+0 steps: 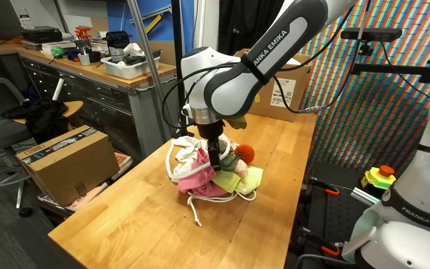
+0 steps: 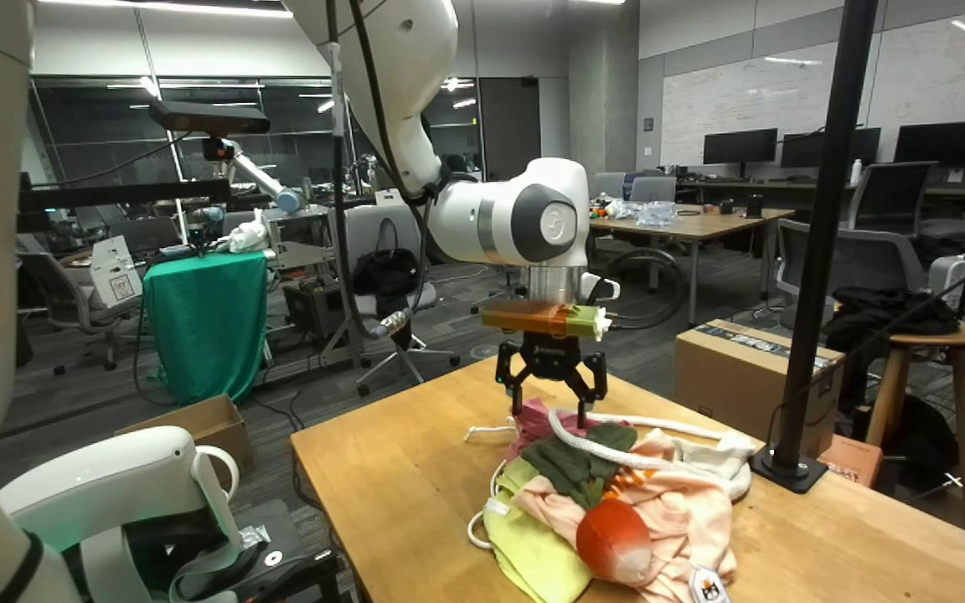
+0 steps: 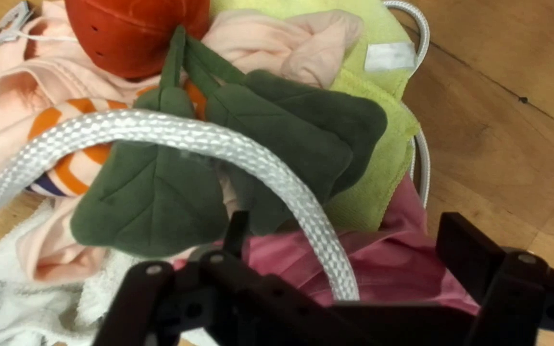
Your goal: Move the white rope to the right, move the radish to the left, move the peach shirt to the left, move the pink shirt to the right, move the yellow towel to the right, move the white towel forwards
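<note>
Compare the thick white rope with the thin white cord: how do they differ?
The white rope is thick; the thin cord is far slimmer. The white rope arcs over the radish leaves; the thin cord lies partly on the table. Both are white and curved.

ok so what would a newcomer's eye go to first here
Probably the radish, its round red body vivid against the peach shirt, low in an exterior view. Next, the thick white rope, arching across the radish's dark green leaves in the wrist view. Then the black gripper, open over the pink shirt, the rope showing between its jaws.
</note>
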Controlling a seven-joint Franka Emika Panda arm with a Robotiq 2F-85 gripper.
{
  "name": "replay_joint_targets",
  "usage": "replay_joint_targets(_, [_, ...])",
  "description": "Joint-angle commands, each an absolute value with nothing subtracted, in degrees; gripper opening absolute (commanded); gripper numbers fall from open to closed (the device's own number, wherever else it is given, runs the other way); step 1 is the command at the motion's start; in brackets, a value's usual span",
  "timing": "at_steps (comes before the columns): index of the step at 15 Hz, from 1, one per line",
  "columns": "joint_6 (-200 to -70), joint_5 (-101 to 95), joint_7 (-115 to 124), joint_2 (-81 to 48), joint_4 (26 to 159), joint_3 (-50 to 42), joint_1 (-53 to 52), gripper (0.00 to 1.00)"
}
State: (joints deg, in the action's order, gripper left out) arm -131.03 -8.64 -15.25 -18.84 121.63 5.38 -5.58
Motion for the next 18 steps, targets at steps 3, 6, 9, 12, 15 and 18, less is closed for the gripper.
replay_joint_targets(3, [-137.2, -11.9, -15.2, -20.6, 122.3, 5.2, -5.6, 1.00])
replay_joint_targets(6, [-137.6, -13.5, -15.2, -21.2, 122.4, 4.9, -5.6, 1.00])
replay_joint_targets(9, [-137.1, -14.7, -15.2, -21.0, 122.4, 4.8, -5.6, 0.66])
replay_joint_targets(12, [-136.5, -15.3, -15.2, -20.3, 122.4, 4.8, -5.7, 0.42])
replay_joint_targets(15, [-136.5, -16.3, -14.9, -19.5, 122.5, 4.8, -5.9, 0.20])
replay_joint_targets(18, [-136.7, -17.5, -14.1, -18.1, 122.6, 4.6, -6.2, 0.04])
